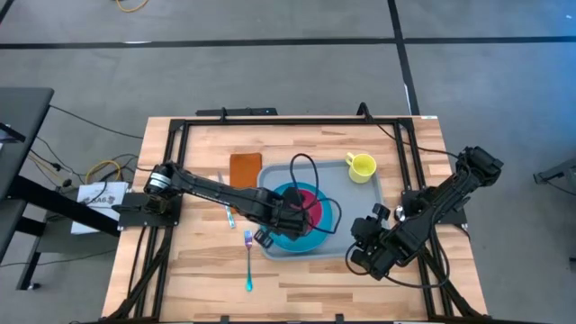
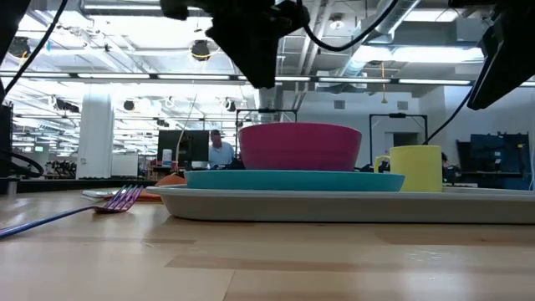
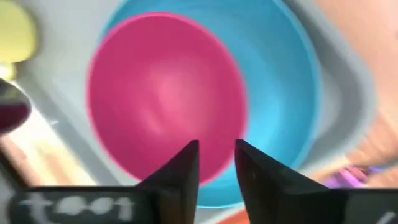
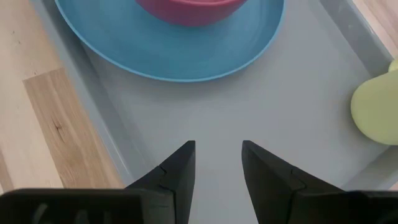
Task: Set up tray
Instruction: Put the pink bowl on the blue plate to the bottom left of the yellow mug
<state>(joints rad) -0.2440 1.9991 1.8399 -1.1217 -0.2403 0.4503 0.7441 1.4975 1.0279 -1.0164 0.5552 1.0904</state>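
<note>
High view shows the tray [image 1: 364, 193] lying on the wooden table [image 1: 198, 270], right of centre. A round blue plate [image 1: 286, 241] sits in the tray's left part with a pink bowl [image 1: 312, 205] on it, and a yellow mug [image 1: 361, 166] stands in the tray's far right corner. The left gripper [image 1: 286, 216] hangs over the bowl and plate; in its wrist view its fingers [image 3: 180, 171] stand a narrow gap apart with nothing between them, above the bowl's rim. The right gripper [image 1: 362, 236] waits at the tray's near right edge, its jaws parted a little and holding nothing, over bare tray floor. An orange-brown napkin [image 1: 245, 168] lies just left of the tray. A purple-headed fork [image 1: 248, 260] with a blue handle lies on the table near the tray's near left corner.
</note>
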